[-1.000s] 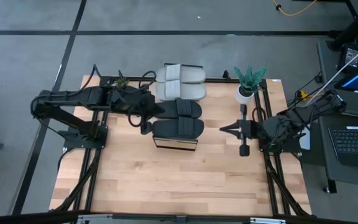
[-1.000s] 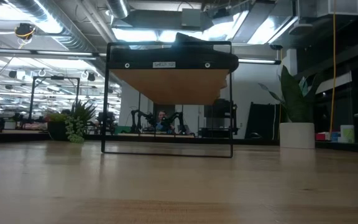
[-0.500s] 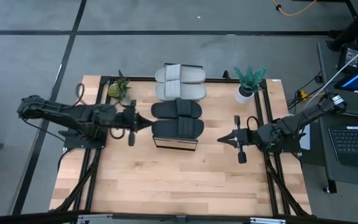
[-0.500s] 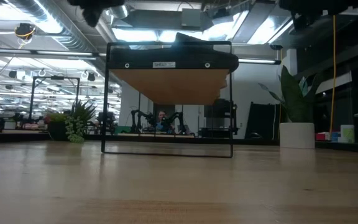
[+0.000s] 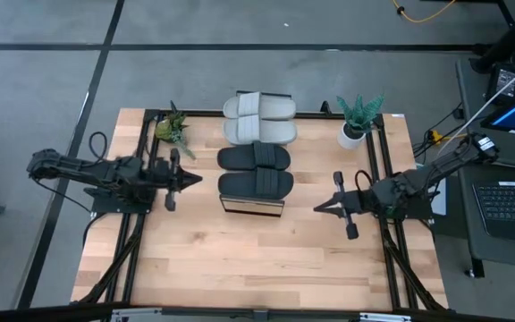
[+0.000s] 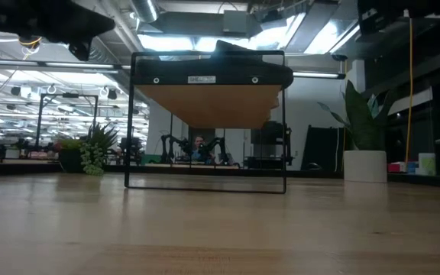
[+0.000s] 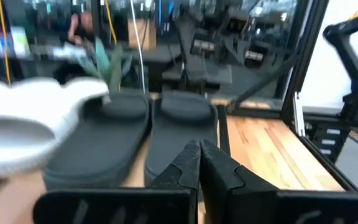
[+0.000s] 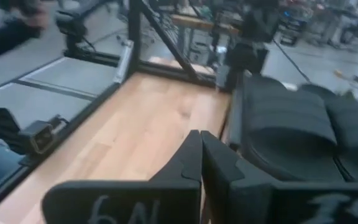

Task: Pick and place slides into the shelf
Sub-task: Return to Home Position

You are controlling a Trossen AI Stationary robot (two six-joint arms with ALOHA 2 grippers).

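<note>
Four slides lie sole-down in a row on the shelf's [image 5: 253, 206] wood-plank top. Two light grey slides [image 5: 259, 119] are at the far end and two black slides [image 5: 255, 172] at the near end. The low view shows the shelf's dark frame [image 6: 131, 122] with a black slide [image 6: 250, 72] on top. My left gripper [image 5: 190, 179] hovers left of the shelf, shut and pointing at the black slides [image 7: 179, 127]. My right gripper [image 5: 318, 207] hovers to the right of the shelf, shut, with the black slides [image 8: 284, 127] ahead of it.
A small green plant [image 5: 173, 125] stands at the table's far left. A potted plant in a white pot [image 5: 356, 121] stands at the far right. Bare wooden tabletop [image 5: 257, 259] stretches between the shelf and the near edge. A laptop [image 5: 512, 201] sits beyond the table's right side.
My left gripper has drawn back from the black slides toward the table's left edge, and its arm has swung toward the near side. My right gripper has shifted a little toward the near edge. The slides and shelf have stayed put.
</note>
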